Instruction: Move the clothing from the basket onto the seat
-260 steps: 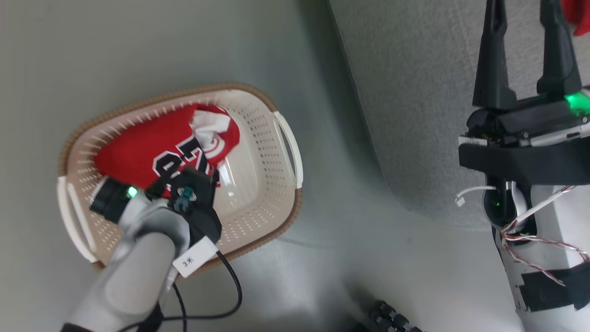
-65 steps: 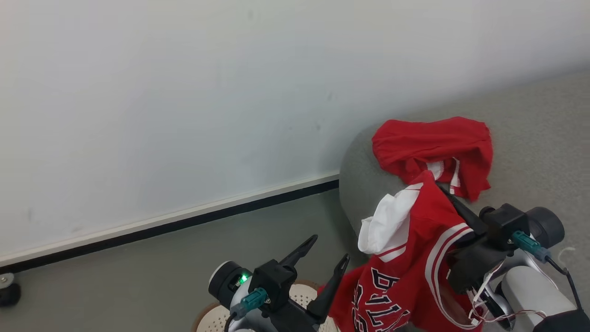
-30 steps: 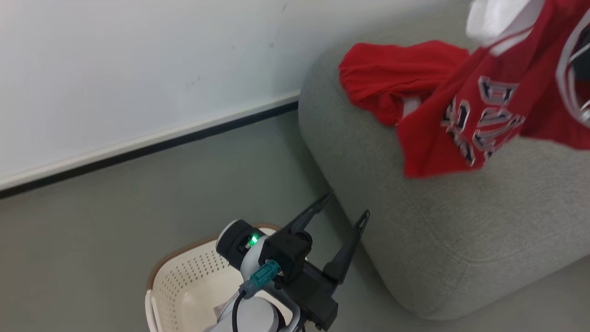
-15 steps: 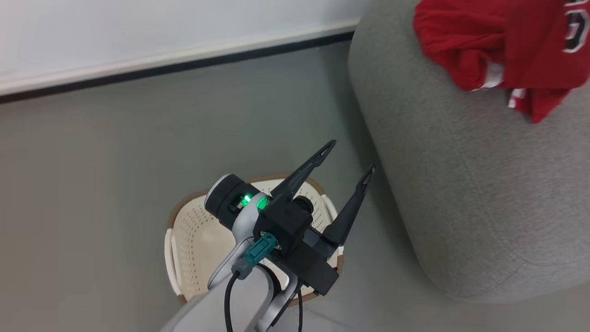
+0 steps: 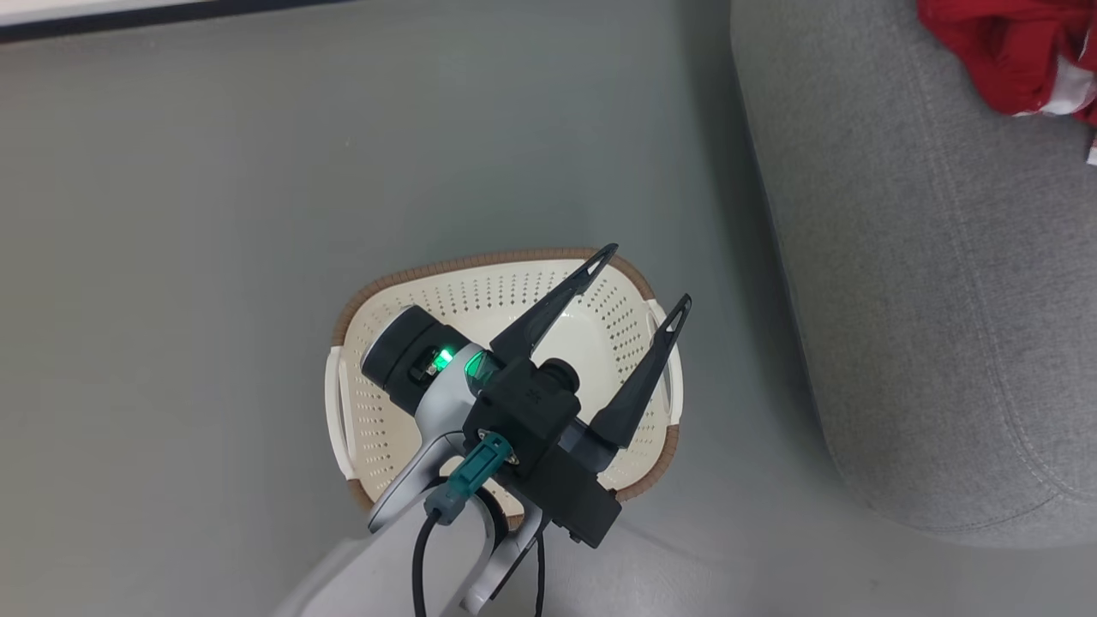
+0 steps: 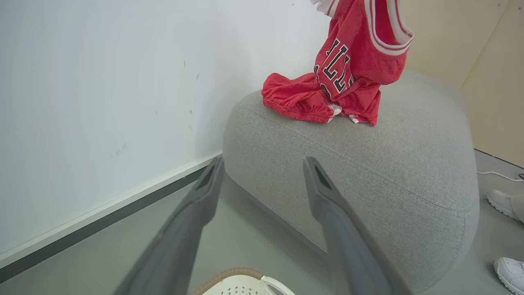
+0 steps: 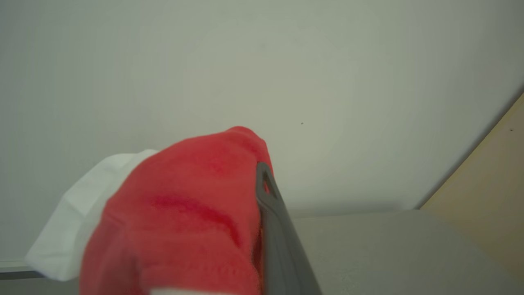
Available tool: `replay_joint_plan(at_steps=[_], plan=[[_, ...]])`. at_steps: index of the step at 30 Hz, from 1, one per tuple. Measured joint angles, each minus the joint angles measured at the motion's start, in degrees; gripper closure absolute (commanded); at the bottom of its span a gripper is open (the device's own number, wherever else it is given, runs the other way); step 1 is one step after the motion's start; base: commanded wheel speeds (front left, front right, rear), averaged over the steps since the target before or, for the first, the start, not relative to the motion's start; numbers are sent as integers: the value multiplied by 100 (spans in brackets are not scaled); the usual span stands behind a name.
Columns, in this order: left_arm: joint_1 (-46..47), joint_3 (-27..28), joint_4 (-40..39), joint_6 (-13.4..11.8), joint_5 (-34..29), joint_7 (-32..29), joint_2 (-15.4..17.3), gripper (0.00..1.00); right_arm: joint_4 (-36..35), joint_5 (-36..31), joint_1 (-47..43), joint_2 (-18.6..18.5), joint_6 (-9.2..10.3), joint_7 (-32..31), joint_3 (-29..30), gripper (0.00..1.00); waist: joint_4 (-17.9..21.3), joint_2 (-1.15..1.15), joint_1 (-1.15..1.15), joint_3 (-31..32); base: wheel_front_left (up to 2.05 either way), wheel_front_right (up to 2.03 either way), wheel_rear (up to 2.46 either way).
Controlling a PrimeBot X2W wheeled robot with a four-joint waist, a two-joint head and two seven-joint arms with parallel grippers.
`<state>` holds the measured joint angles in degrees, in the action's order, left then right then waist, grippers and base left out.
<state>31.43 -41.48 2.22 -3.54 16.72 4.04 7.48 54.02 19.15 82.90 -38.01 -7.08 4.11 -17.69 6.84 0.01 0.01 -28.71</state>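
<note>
1. The grey floor (image 5: 214, 214) spreads wide and open to the left of and beyond the basket. It runs to a pale wall (image 6: 102, 82) with a dark baseboard (image 6: 102, 223).
2. The seat (image 5: 926, 300) is a big light-grey fabric sofa with rounded edges, standing at the right. A strip of floor separates its curved near-left edge from the basket.
3. The basket (image 5: 480, 259) sits on the floor, cream and perforated, with a brown rim and a white handle on each side. Its pale bottom is in plain view.
4. The jersey (image 6: 360, 45) is red mesh with white-and-red trim and dark white-edged lettering. It hangs over the far end of the seat top, its lower end reaching the seat.
5. The striped piece (image 6: 299, 96) lies crumpled on the seat's far-left corner, near the rounded edge. It is red with a gathered hem, and it touches the jersey.
6. The left gripper (image 5: 648, 274) hovers above the basket, its fingers spread wide and gripping nothing.
7. The right gripper (image 7: 258, 172) has its fingers closed on the jersey, and red cloth bunches against the one dark finger that shows.
8. White shoes (image 6: 505, 203) stand on the floor at the seat's right end.
</note>
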Motion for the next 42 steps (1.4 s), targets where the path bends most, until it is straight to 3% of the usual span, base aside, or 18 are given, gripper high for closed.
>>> replay_joint_plan(at_steps=[13,23,24,25,26,27,33,37,42], plan=[[137,-9,-118,-8,-71,-192,82,0,981,-352,-483,14,-4,-7,-424,100,92,0,-1,-495,0,0,0],[219,-13,-108,-8,-74,-244,73,0,1314,-304,-637,374,-7,-15,-517,100,128,-1,-1,-578,0,0,0],[220,-12,-101,-8,-74,-244,73,0,1324,-297,-636,398,-7,1,-523,94,124,-1,-1,-581,0,0,0],[220,-7,-80,-8,-74,-243,74,0,1340,-297,-633,430,-7,4,-541,65,123,-1,-1,-578,0,0,0],[220,1,-55,-10,-74,-243,75,0,1356,-297,-632,466,-7,10,-564,49,124,-1,-1,-567,0,0,0],[220,10,-38,-27,-74,-242,78,0,1362,-297,-632,504,-7,29,-594,0,127,-1,-1,-553,0,0,0],[218,98,43,-57,-66,-185,107,0,1339,-266,-619,666,-7,179,-808,0,221,-1,-1,-471,0,0,0],[209,216,148,-101,-18,-98,143,0,1239,-179,-712,968,-8,390,-1069,0,393,-1,-1,-389,0,0,0],[133,275,309,-101,41,-10,142,0,1163,-143,-1003,990,-8,677,-1359,0,593,-1,-1,-240,0,0,0]])
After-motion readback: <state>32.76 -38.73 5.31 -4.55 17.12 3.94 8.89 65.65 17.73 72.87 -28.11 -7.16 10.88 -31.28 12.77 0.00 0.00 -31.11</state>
